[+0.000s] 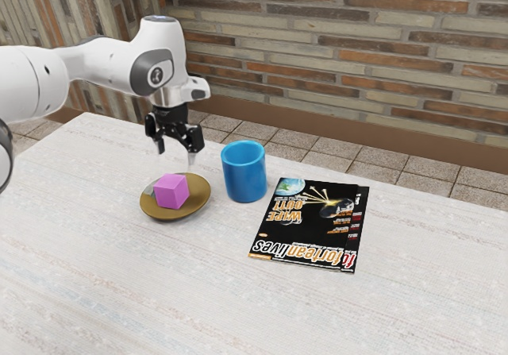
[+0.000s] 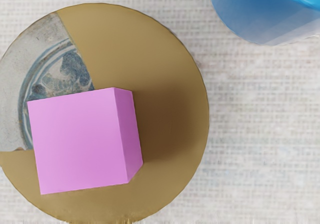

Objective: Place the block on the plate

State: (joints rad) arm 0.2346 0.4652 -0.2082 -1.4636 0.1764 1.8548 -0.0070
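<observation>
Brick wall (image 1: 341, 37) behind, pale streaked table (image 1: 119, 291) in front; black two-finger gripper (image 1: 173, 161) over the table, fingers standing wide apart, nothing between them. Directly beneath, below the fingertips by the exterior view: the pink cube-shaped block (image 1: 170, 192); jaws and block are apart, by a gap I cannot judge closely. Single arm (image 1: 103, 61), white and jointed, so no question of which is nearer.

Block location: on the round brown-gold plate (image 1: 198, 199), wholly inside the rim; wrist view puts it off the plate's centre, away from the cup, partly over the grey patterned patch (image 2: 45, 48). Orientation: upright, one flat face up; no clear long axis, sides looking near equal, hence no end that points anywhere; one side face looks across bare plate roughly toward the cup's side.

Further out: blue cylindrical cup (image 1: 244, 172) just beside the plate, apart from it; black printed magazine (image 1: 309, 224) flat beyond the cup, toward the exterior view's right.

Judgement: placing appears complete; next move probably a straight lift away from the block, jaws left wide; main risk, a sideways drift knocking block or cup.
</observation>
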